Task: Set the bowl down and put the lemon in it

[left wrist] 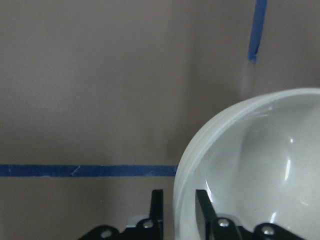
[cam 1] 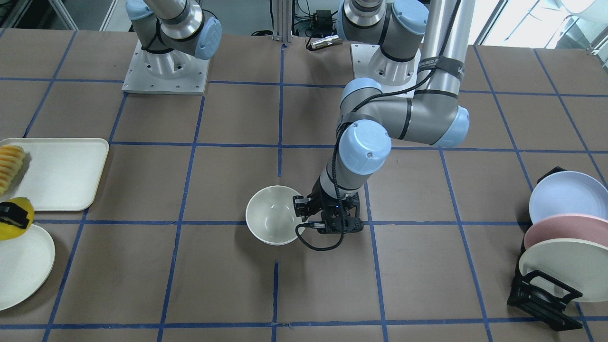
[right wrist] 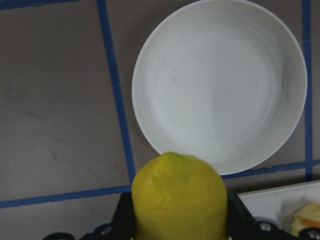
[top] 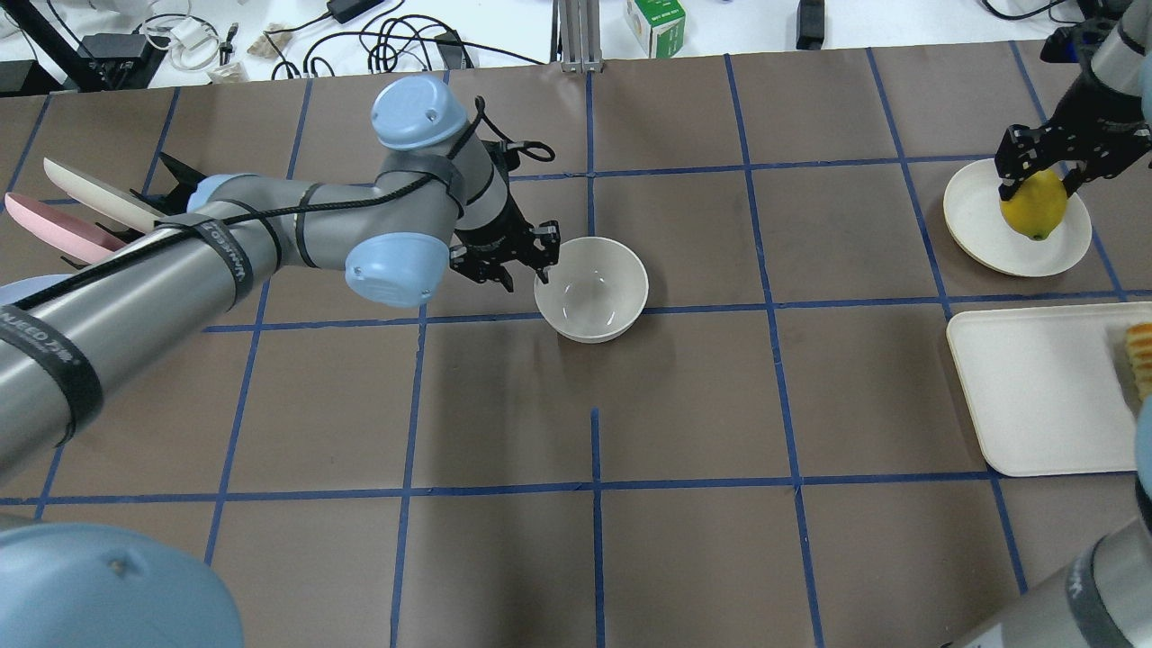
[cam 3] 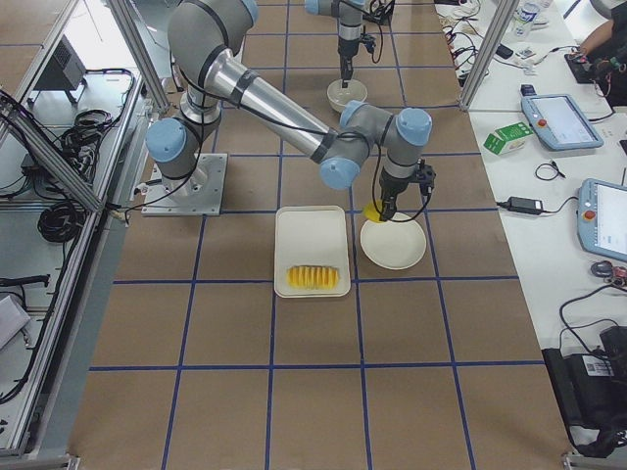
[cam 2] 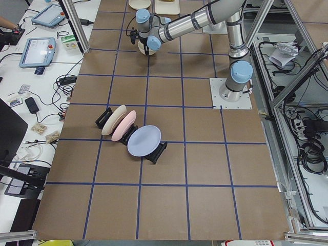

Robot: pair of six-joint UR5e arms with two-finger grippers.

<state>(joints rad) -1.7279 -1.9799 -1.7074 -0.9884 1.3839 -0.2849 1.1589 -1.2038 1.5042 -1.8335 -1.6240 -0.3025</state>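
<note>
Lemon [top: 1035, 214] upright in R gripper [top: 1037, 191]

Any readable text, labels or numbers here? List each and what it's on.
"NKEED", start cut off, more characters after: black strap on the grey left arm.
Green-and-white carton behind the table: print too small.
Grey tablet screens: unreadable.
Off-white glossy bowl, yellow oval lemon: no markings visible.
</note>
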